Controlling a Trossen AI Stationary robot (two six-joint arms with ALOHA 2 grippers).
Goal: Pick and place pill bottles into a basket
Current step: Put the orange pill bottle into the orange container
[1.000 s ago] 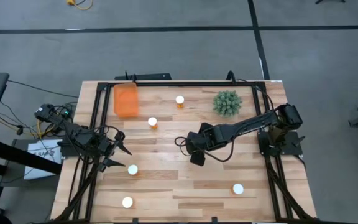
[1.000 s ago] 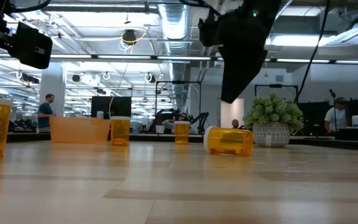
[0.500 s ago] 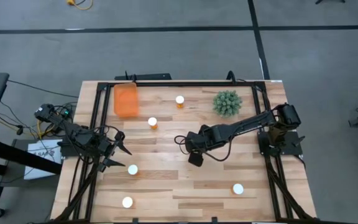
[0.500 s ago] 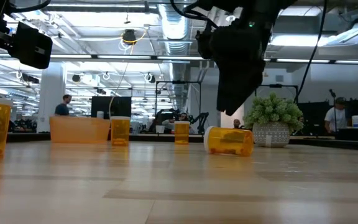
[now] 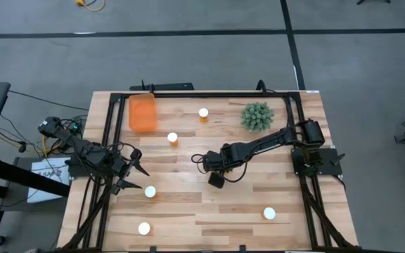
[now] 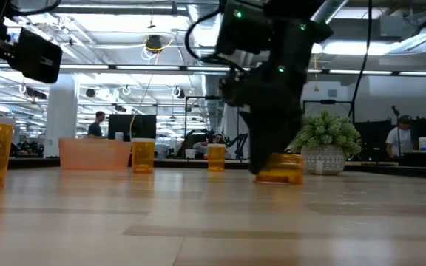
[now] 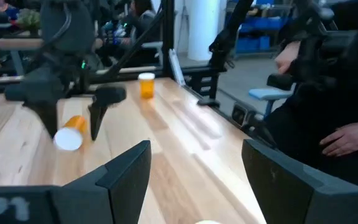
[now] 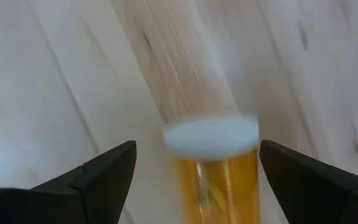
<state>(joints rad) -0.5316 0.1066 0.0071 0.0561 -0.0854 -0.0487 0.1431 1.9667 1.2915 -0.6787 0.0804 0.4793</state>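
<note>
Down has come the right gripper (image 5: 216,180) since a second ago: it hung well above the toppled pill bottle (image 6: 281,168) then, and now its dark fingers (image 8: 104,174) sit low over the wood on either side of it, with the arm drawn in toward the table's middle. From the right wrist view the bottle lies directly ahead between the two fingers, its white cap (image 8: 211,135) pointing away from the wrist, so its long axis runs along the gripper's reach and not across it. The jaws stand wide, clear of the bottle on both sides, touching nothing. I'd judge a short push forward and a squeeze is all that's left. The left gripper (image 5: 133,171) waits at the left edge, spread open, nearer to an upright bottle (image 5: 150,191) than to this one. The orange basket (image 5: 143,113) sits well off at the far left corner of the table, beyond another standing bottle (image 5: 172,139).
</note>
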